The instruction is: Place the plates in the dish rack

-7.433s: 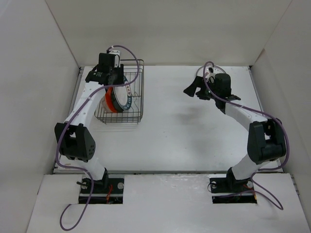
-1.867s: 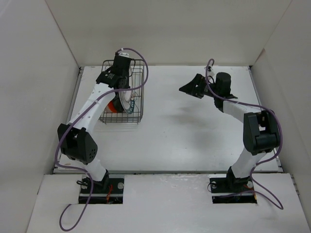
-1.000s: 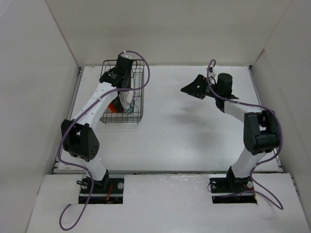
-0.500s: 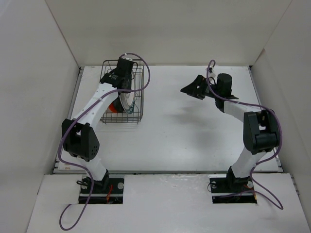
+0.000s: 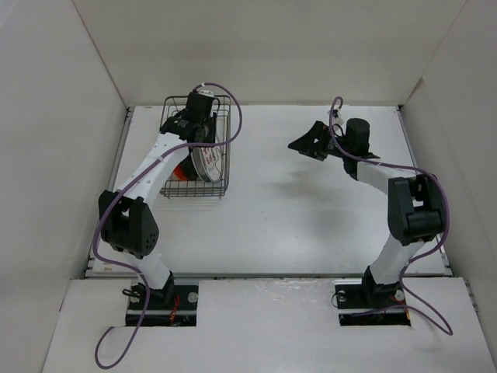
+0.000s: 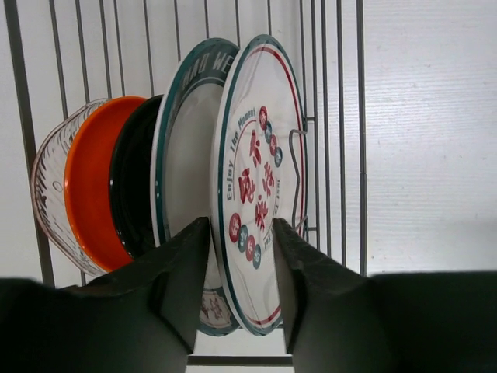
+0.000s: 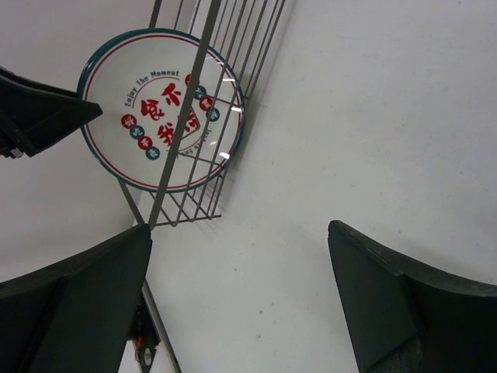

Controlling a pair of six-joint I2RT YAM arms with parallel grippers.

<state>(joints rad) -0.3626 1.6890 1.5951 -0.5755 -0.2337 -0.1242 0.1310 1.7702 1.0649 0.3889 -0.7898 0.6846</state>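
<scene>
Standing on edge in a tight row inside the dish rack (image 5: 227,167), the five plates sit at the far left of the table (image 5: 311,217). Seen from the left wrist, they run from the clear plate (image 6: 48,183) through the orange plate (image 6: 89,183), black plate (image 6: 132,183) and blue-green rimmed plate (image 6: 182,155) to the white plate with red marks (image 6: 260,167), whose printed face is turned toward the right arm. The left gripper (image 6: 239,233) reaches into the rack from above. Its jaws are parted and straddle the rim of the white plate with red marks, one finger (image 6: 182,287) slipped between it and the blue-green rimmed plate. Across the table, well apart from the rack, the right gripper (image 5: 305,144) hangs over the tabletop, jaws spread wide with nothing between them, pointed toward the rack.
</scene>
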